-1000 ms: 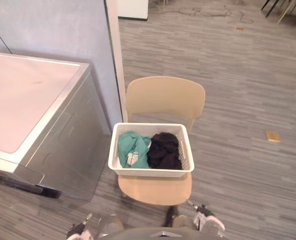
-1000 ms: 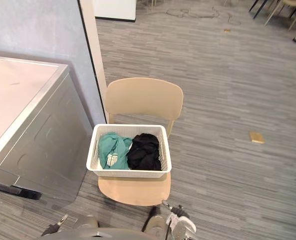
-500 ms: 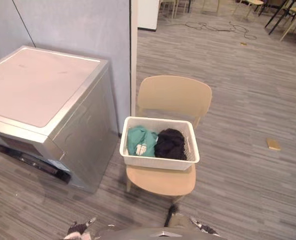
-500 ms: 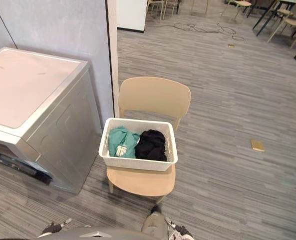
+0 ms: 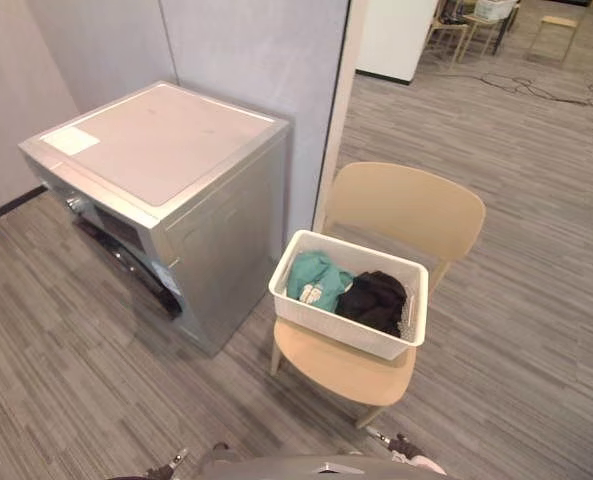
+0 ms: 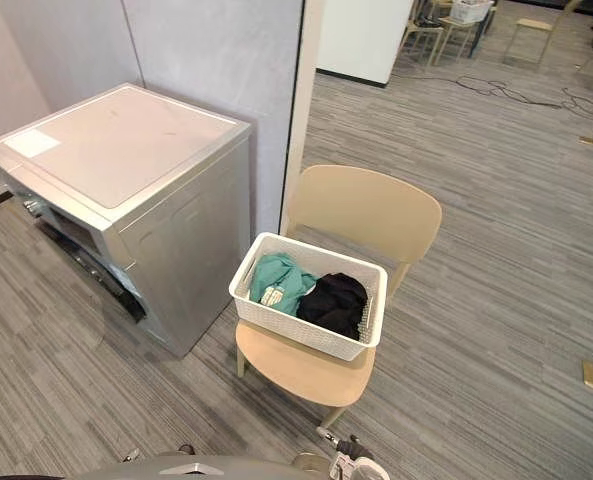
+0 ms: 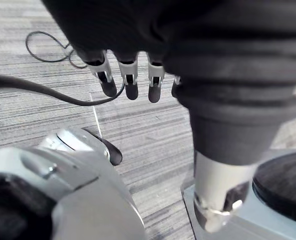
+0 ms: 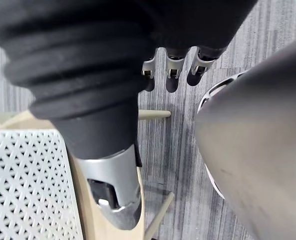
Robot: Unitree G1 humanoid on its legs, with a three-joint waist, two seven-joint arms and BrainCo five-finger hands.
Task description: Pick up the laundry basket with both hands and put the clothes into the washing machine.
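The head camera had shifted, bringing the whole silver-grey washing machine (image 5: 166, 150) into view; the objects themselves had not moved. The white perforated plastic laundry basket (image 5: 331, 328), holding a teal garment (image 5: 314, 280) and a black garment (image 5: 374, 298), sat on the beige chair (image 5: 401, 210) beside the machine. The left hand (image 7: 130, 75) and right hand (image 8: 170, 70) hung with relaxed fingers, empty. Judgement: approach stage, basket not yet grasped.

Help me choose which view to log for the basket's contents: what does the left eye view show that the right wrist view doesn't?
Left eye view, not the wrist view: the washing machine beside the chair, and the green garment and black garment lying in the laundry basket. Right wrist view, closer up than in the eye view: the right hand, its fingers straight, holding nothing, close by the perforated wall. Both: the laundry basket on the chair, and the grey floor.
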